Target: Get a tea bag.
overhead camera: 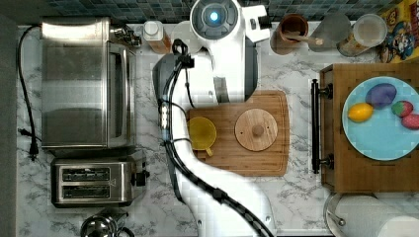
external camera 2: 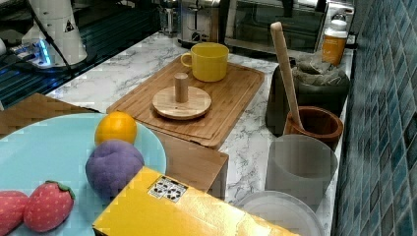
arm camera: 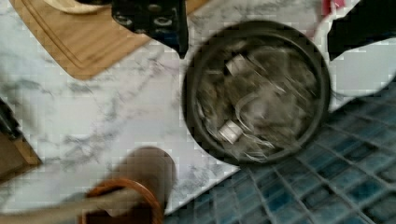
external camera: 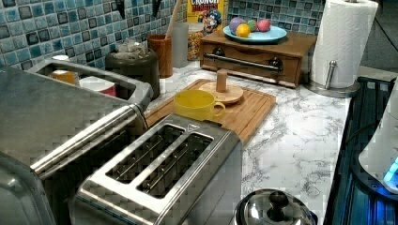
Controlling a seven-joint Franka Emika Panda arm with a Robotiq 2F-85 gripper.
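Note:
A dark round jar [arm camera: 322,84] stands open by the blue tile wall, filled with several crumpled tea bags [arm camera: 254,100] and their paper tags. The jar [external camera: 136,68] is behind the cutting board in the left view, tea bags [external camera: 129,47] heaped at its mouth. It is also at the right view's right, jar [external camera 2: 319,91] and tea bags [external camera 2: 317,69] alike. My gripper [arm camera: 257,28] hangs above the jar, open, its two dark fingers [arm camera: 154,21] spread about as wide as the jar, nothing between them. In the top view my arm covers most of the jar [overhead camera: 162,74].
A wooden board [overhead camera: 276,158] carries a yellow mug [overhead camera: 201,132] and a round wooden lid [overhead camera: 256,129]. A brown cup with a wooden stick [arm camera: 130,200] stands close beside the jar. A toaster oven [overhead camera: 84,81], toaster [overhead camera: 94,180] and fruit plate [overhead camera: 380,143] flank the board.

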